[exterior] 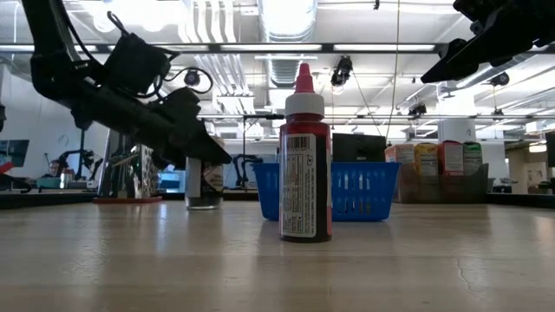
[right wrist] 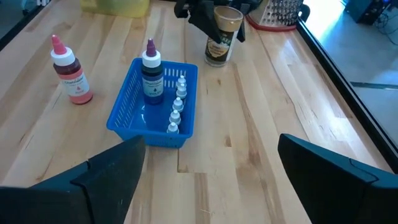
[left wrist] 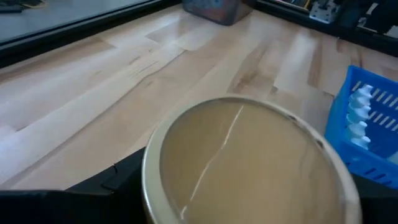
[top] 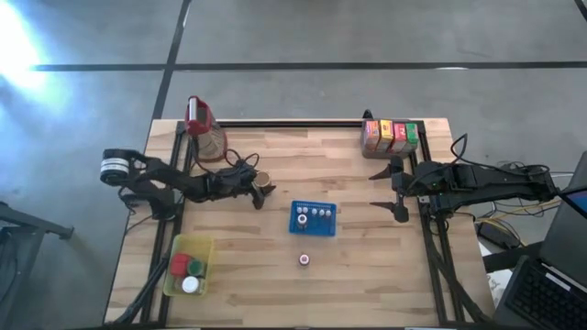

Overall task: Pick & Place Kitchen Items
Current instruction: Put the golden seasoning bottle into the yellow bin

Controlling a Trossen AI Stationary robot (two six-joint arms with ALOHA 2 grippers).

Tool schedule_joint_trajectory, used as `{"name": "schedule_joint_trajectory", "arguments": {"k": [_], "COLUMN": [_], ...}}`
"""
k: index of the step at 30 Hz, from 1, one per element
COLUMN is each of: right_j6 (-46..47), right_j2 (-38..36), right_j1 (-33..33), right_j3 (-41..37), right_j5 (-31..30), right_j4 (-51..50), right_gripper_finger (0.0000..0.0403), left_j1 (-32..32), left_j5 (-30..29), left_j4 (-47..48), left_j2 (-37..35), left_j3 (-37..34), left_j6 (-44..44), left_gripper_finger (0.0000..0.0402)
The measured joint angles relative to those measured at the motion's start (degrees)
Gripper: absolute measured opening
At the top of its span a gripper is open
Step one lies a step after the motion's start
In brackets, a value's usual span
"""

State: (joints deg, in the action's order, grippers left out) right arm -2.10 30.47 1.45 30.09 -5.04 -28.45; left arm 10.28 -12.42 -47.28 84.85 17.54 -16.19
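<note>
Gripping a small round tin (top: 263, 181) at the table's centre-left, the left gripper (top: 260, 194) holds it beside the blue basket (top: 313, 230) (its dark label is unreadable), while the right gripper (top: 387, 192) hovers wide open and empty near four cartons (top: 391, 136).

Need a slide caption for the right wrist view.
Open right tool above the table, facing a blue basket of bottles, a red bottle beside it; left tool at a tin.

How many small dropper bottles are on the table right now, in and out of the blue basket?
7. Six stand in the blue basket: one dark bottle and five tiny white-capped bottles in a row. One red bottle stands alone on the table beside it. None seem hidden.
</note>
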Motion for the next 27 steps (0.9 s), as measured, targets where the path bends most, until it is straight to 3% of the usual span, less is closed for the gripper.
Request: {"name": "schedule_joint_trajectory", "arguments": {"k": [8,19,27], "right_j6": [0.11,0.06,0.01], "right_j2": [0.01,-0.01,0.0], "right_j1": [0.0,0.0,0.0], "right_j3": [0.0,0.0,0.0], "right_j5": [0.0,0.0,0.0], "right_j4": [0.02,0.0,0.01], "right_gripper_finger": [0.0364,0.0364,0.0364], "left_j1": [0.12,0.24,0.39], "left_j5": [0.15,0.15,0.14], "left_j4": [10.76,16.7,53.34], "left_j2": [-9.03,-17.77,-20.01], "left_j3": [0.0,1.41,16.82], "left_j6": [-0.03,1.69,4.09], "left_gripper_finger": [0.0298,0.0298,0.0298]}}
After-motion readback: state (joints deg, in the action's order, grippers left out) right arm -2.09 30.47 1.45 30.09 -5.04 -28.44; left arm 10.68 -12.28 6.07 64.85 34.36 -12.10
